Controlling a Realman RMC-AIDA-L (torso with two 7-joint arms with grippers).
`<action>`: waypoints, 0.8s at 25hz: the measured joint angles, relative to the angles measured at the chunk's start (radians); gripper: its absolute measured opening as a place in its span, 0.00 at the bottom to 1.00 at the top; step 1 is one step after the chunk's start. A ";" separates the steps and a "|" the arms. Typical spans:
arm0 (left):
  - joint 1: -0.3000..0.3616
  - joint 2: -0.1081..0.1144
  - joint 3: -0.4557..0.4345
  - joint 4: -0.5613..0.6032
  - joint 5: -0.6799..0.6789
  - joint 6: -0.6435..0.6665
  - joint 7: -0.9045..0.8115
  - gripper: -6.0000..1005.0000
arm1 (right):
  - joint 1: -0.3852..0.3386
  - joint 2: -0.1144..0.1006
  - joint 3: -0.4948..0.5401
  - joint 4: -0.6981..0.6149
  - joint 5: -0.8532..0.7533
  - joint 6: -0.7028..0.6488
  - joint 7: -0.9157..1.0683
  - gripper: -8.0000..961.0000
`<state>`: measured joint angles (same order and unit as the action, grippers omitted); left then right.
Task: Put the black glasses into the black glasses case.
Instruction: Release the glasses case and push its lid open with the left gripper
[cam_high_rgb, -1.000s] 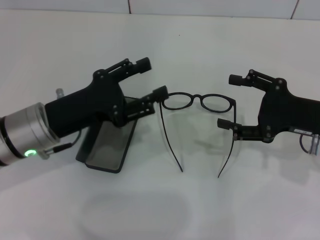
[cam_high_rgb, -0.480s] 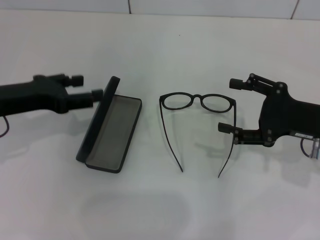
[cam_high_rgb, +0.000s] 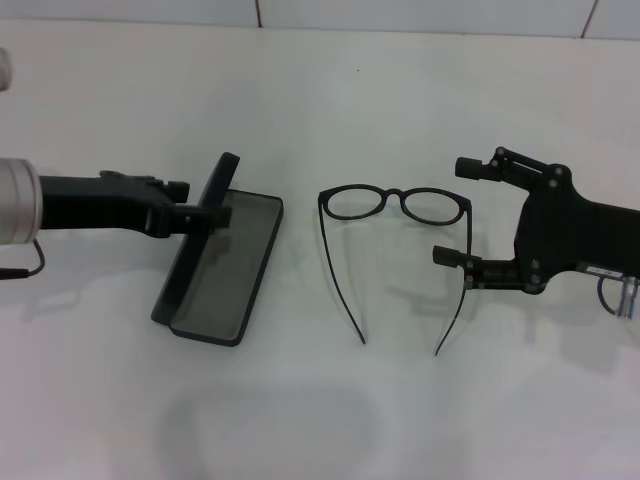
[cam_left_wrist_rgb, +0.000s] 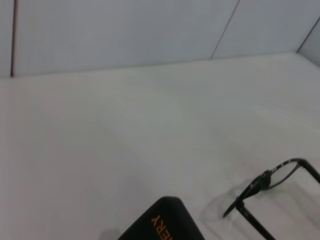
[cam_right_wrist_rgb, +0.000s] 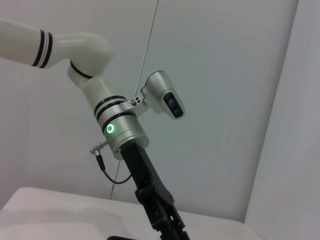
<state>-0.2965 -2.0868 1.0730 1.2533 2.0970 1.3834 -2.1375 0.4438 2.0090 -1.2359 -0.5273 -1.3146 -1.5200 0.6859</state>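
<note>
1. Left claw (cam_high_rgb: 200, 203) sits at the left middle of the head view, fingertips wide apart and right up against the raised lid of the black glasses case (cam_high_rgb: 222, 258). Whether it touches the lid edge, I cannot tell.
2. Right claw (cam_high_rgb: 452, 212) waits at the right of the frame, spread wide, one finger up by the lens corner and one low, well above the right temple arm of the black glasses (cam_high_rgb: 395, 205). It holds nothing.
3. Those glasses lie unfolded on the white counter (cam_high_rgb: 400, 90), centre frame, lenses toward the top, both arms trailing down toward the bottom. They lie just beside the case, outside it.
4. Case is open, grey tray flat, lid standing along its left side; the left wrist view catches a lid corner with orange lettering (cam_left_wrist_rgb: 162, 227).
5. Risk one: a push from the left claw could slide the light case or knock the lid shut, and then nothing goes in.
6. Risk two: the right claw closing on a thin temple arm could flex it or let it slip out.
7. Risk three: unfolded arms look too long for the tray, so the glasses may perch across the rim rather than settle inside.
</note>
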 joint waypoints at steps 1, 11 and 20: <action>-0.009 0.000 0.001 -0.007 0.014 0.000 -0.010 0.78 | 0.000 0.000 0.000 0.001 0.000 0.000 0.000 0.91; -0.086 -0.003 0.072 -0.047 0.169 -0.069 -0.132 0.77 | -0.011 0.002 -0.004 0.007 0.000 -0.002 -0.003 0.91; -0.086 -0.001 0.101 -0.046 0.184 -0.107 -0.146 0.77 | -0.014 0.002 -0.010 0.007 -0.004 -0.004 -0.010 0.91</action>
<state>-0.3829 -2.0881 1.1743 1.2074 2.2811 1.2761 -2.2830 0.4299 2.0112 -1.2459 -0.5200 -1.3186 -1.5237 0.6756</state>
